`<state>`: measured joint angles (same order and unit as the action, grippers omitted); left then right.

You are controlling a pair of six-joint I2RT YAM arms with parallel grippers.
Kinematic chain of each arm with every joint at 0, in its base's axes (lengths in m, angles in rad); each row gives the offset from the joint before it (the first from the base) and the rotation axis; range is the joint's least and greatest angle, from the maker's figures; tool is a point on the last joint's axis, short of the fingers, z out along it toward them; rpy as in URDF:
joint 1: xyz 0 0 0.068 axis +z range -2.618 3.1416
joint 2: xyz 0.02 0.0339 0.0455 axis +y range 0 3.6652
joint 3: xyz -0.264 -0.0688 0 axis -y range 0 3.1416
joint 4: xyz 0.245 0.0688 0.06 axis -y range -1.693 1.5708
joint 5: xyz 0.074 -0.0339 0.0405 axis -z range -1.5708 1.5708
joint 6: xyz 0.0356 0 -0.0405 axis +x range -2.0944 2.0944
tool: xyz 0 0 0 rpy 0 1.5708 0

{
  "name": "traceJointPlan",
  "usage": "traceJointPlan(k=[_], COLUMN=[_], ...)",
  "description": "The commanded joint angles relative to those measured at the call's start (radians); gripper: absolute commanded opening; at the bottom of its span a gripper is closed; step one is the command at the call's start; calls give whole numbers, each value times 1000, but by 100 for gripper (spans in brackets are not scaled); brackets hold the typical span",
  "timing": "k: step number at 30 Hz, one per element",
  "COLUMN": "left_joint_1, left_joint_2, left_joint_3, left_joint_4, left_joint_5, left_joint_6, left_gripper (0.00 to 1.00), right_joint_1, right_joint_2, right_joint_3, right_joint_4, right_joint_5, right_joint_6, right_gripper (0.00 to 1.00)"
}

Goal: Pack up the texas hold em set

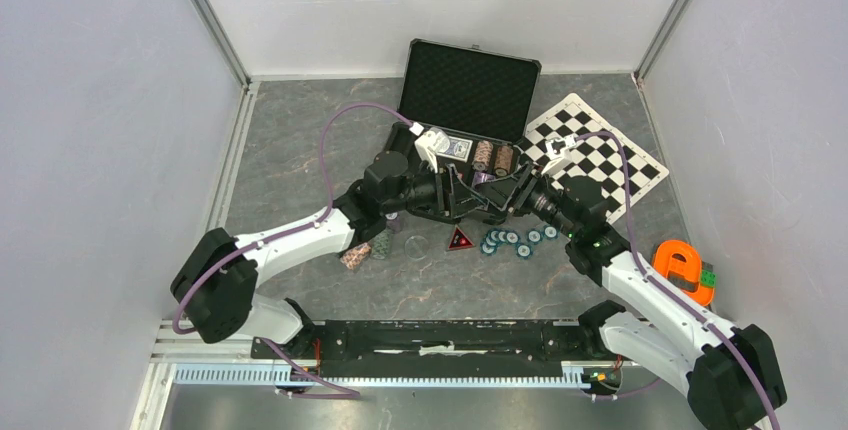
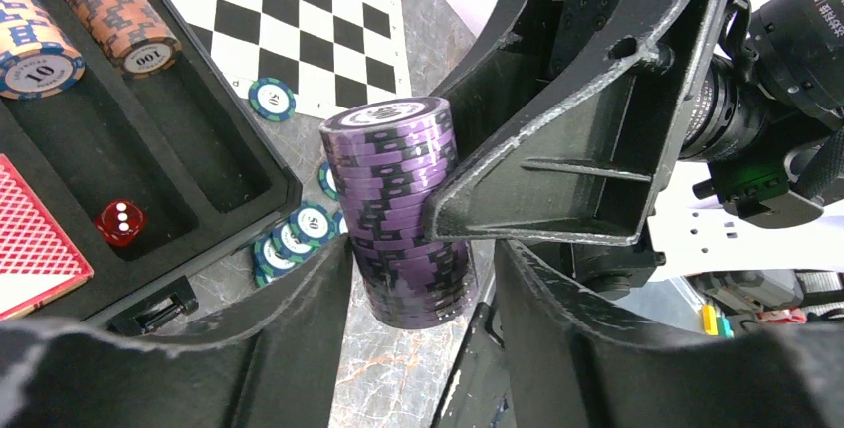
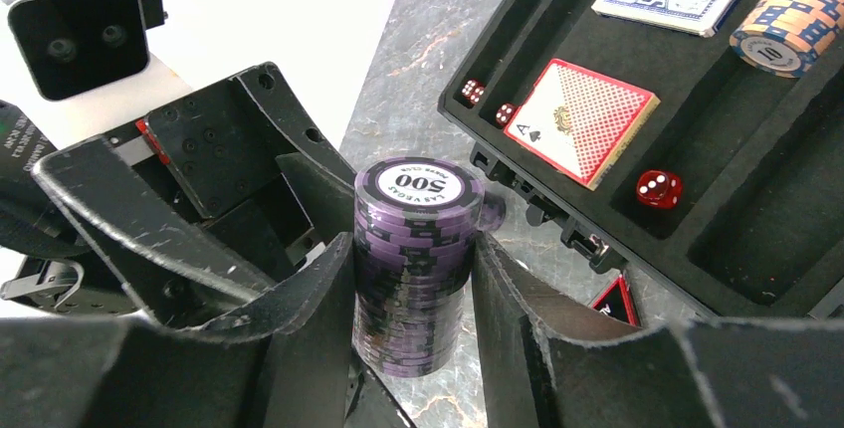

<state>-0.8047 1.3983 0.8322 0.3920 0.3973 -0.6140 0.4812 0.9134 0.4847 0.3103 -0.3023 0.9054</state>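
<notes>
Just beside the case [image 1: 470, 90], the right end effector [image 3: 413, 254] clamps a purple chip stack [image 3: 416, 299]; the left end effector [image 2: 423, 259] straddles it, half open.

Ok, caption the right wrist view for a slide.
Right claw holding a purple chip stack beside the open case.

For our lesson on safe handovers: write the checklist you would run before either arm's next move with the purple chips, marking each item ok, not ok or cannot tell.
1. Grip of right tool on purple chip stack, both sides: ok.
2. Closure of left tool on the stack: not ok, gap at one finger.
3. Stack forms one tidy column: ok.
4. Open case lid: ok.
5. Bare slot in case beside brown chips: ok.
6. Stack lifted off the table: cannot tell.
</notes>
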Motion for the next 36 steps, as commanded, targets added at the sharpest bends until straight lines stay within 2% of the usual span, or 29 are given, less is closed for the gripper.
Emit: traceJointPlan(k=[1,3,10,12,13,18,19,20,22,24,26,30,33,36], left_joint_1=[-3,-4,-3,-2,-4,-2,-2,-2,3,16,39,104,107,108], left_joint_2=[9,15,24,32,34,27,24,19,2,-20,-45,-97,-110,-72], left_joint_3=[40,39,36,42,44,38,36,38,40,40,33,37,80,140], left_joint_4=[79,87,95,92,88,85,82,74,43,-3,-52,-209,-347,-434], left_joint_5=[-1,10,8,15,18,9,6,3,-11,-35,-54,-164,-370,-515], left_joint_6=[-35,-41,-47,-51,-49,-37,-34,-31,-15,2,22,102,200,282], left_gripper=[56,54,57,69,70,23,18,17,14,11,10,10,10,10], right_joint_1=[5,6,16,20,23,27,27,27,27,27,26,26,27,27], right_joint_2=[-23,-25,-20,-15,-15,-19,-21,-21,-23,-36,-59,-124,-168,-185], right_joint_3=[5,-2,-6,-9,-12,-11,-11,-11,-6,16,52,65,39,15], right_joint_4=[159,178,200,213,223,206,202,199,179,98,-51,-212,-226,-226], right_joint_5=[-51,-54,-65,-72,-73,-57,-57,-59,-54,-2,116,360,426,448], right_joint_6=[50,59,67,75,78,60,57,53,40,-1,-44,-99,-138,-166], right_gripper=[27,27,29,29,29,31,33,40,64,75,85,87,85,85])
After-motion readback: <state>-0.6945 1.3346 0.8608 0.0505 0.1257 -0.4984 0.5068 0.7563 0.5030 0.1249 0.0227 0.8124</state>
